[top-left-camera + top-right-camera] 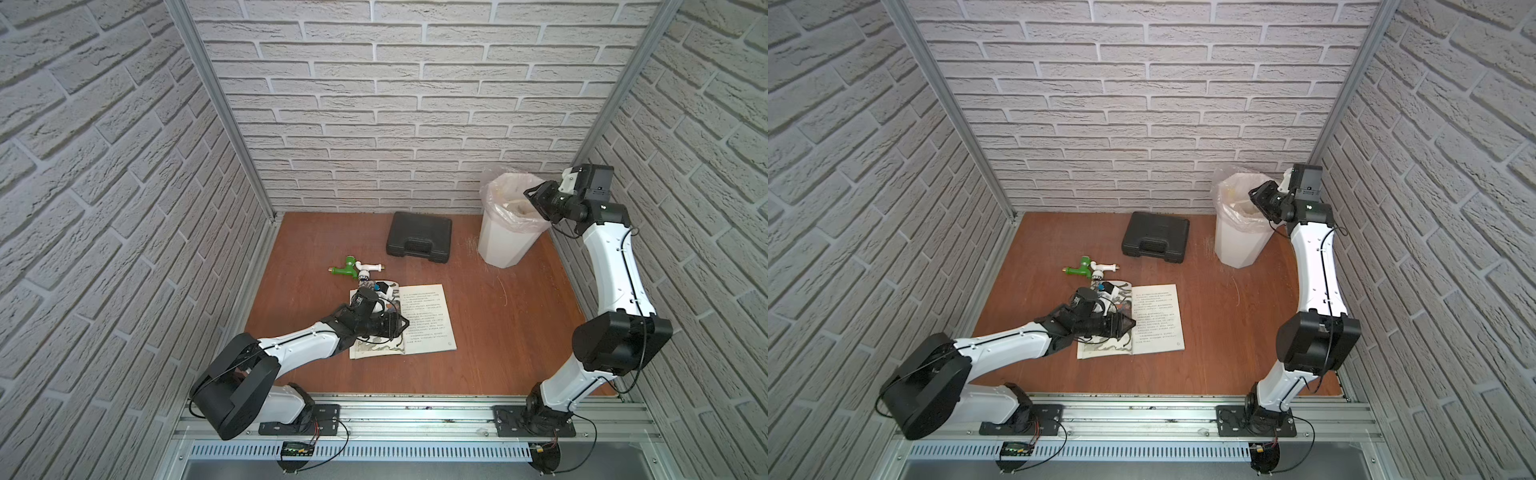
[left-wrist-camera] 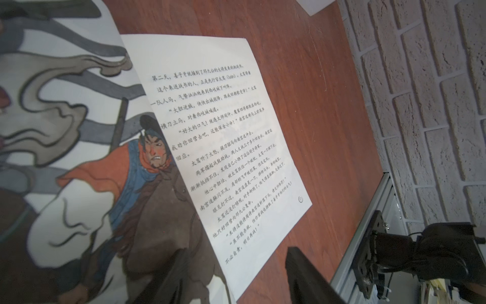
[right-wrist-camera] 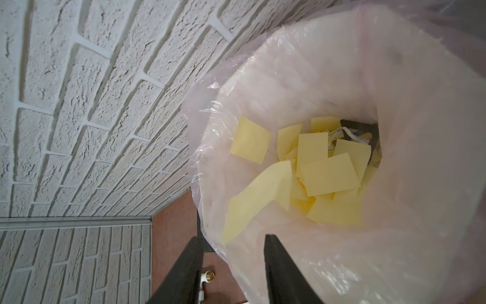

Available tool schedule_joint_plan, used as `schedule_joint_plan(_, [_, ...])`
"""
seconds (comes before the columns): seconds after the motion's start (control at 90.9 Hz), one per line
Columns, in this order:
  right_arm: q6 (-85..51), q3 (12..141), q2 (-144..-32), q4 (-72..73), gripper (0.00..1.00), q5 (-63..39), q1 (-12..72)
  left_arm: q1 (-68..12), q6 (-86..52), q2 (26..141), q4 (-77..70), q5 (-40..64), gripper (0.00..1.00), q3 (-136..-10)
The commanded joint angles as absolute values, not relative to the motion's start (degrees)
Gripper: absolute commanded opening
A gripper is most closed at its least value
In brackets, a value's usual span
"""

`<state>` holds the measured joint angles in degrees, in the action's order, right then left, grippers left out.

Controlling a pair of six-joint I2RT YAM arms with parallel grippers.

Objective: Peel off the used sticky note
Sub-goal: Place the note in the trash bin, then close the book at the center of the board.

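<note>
An open book (image 1: 424,320) (image 1: 1154,320) lies mid-table, with a text page (image 2: 223,136) beside an illustrated page. My left gripper (image 2: 236,251) (image 1: 380,291) is open low over the book, nothing between its fingers. The right gripper (image 3: 233,237) (image 1: 536,197) hangs open over the lined white bin (image 1: 503,245) (image 1: 1237,245). A yellow sticky note (image 3: 260,194) lies against the liner just beyond its jaws, apart from both fingers. Several more yellow notes (image 3: 328,176) lie at the bin's bottom. No note shows on the book pages in view.
A black plastic case (image 1: 419,239) lies at the back of the table left of the bin. Green and white tap fittings (image 1: 355,268) lie just behind the book. Brick walls close three sides, and a metal rail (image 1: 415,409) runs along the front.
</note>
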<state>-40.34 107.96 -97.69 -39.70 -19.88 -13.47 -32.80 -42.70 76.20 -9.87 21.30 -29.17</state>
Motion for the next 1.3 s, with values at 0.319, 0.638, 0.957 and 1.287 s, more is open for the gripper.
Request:
schedule_joint_plan(0.319, [-38.31,108.25,-93.43,-40.17,0.64,-20.03,-13.27,-27.97,-42.68,66.94,-6.22,19.62,0.64,-24.62])
schedule_joint_plan(0.638, [-40.26,87.6,-79.21,-29.5,0.66,-19.98,-5.45,-23.51,-42.88,60.12,-1.89,17.43,0.67,-21.97])
schedule_joint_plan(0.957, [-38.68,65.56,-72.66,-21.3,0.67,-16.86,11.88,-19.0,-42.95,56.33,-0.13,17.91,0.68,-19.95])
schedule_joint_plan(1.287, [-39.24,57.4,-79.54,-15.01,0.66,-14.59,26.71,-16.03,-42.35,54.92,1.47,17.95,0.68,-19.25])
